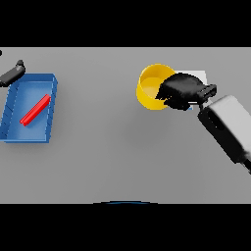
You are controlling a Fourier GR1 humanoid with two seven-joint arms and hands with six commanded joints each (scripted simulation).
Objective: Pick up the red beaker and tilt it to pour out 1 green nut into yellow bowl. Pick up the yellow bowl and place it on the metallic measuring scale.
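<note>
We are working on the second step: our dark right hand (179,91) is curling its fingers over the rim of the round yellow bowl (151,88), which is sitting on the grey tabletop (108,142) beside the pale scale (198,75), not yet placed on it. The red beaker lies in the blue tray and no nut is showing, so we cannot confirm the pour.

The yellow bowl (149,88) and blue tray (29,135) look smooth, matt plastic.
</note>
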